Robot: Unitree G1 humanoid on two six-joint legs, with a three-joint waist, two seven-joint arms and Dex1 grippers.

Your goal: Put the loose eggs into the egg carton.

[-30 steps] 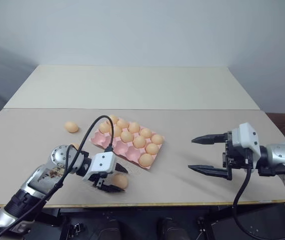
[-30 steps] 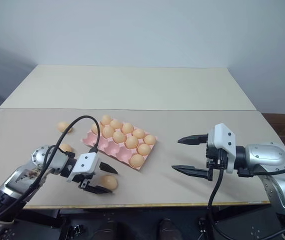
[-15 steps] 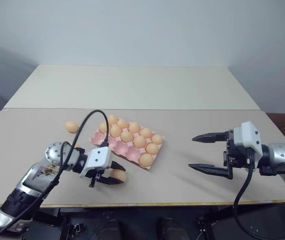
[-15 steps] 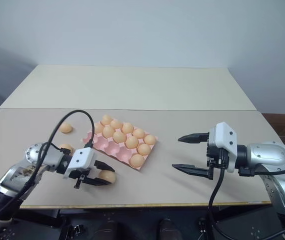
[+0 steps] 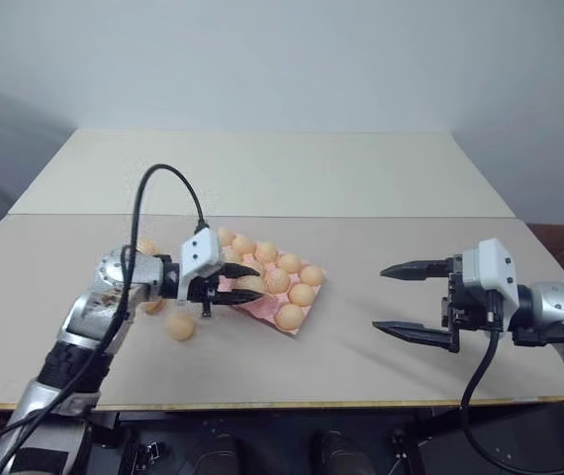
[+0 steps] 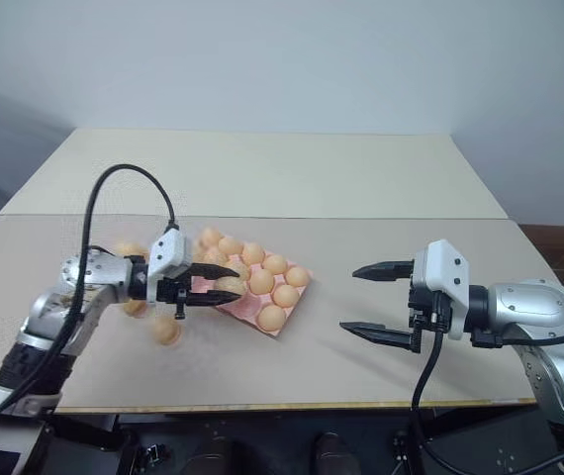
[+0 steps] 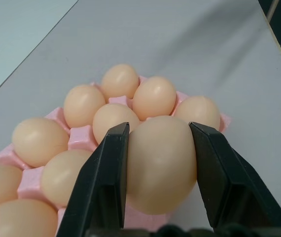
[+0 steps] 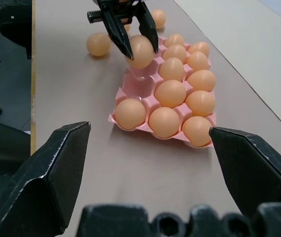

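Observation:
My left gripper [image 5: 238, 282] is shut on a light orange egg [image 7: 160, 163] and holds it just above the near-left cups of the pink egg carton [image 5: 258, 308]. Several eggs sit in the carton's cups. The right wrist view shows the held egg [image 8: 140, 51] over empty pink cups [image 8: 139, 75]. Loose eggs lie on the table left of the carton: one [image 5: 179, 327] near the left arm, one [image 6: 134, 307] partly behind it, and one [image 6: 129, 249] farther back. My right gripper [image 5: 381, 298] hangs open to the right of the carton with nothing between its fingers.
The tan table's front edge [image 5: 262, 404] runs close below both arms. A second, paler table [image 5: 262, 173] adjoins at the back. A black cable [image 5: 168, 183] loops above my left wrist.
My left gripper closed on the egg near the front edge, then lifted it up and back to above the carton. The right arm stayed still.

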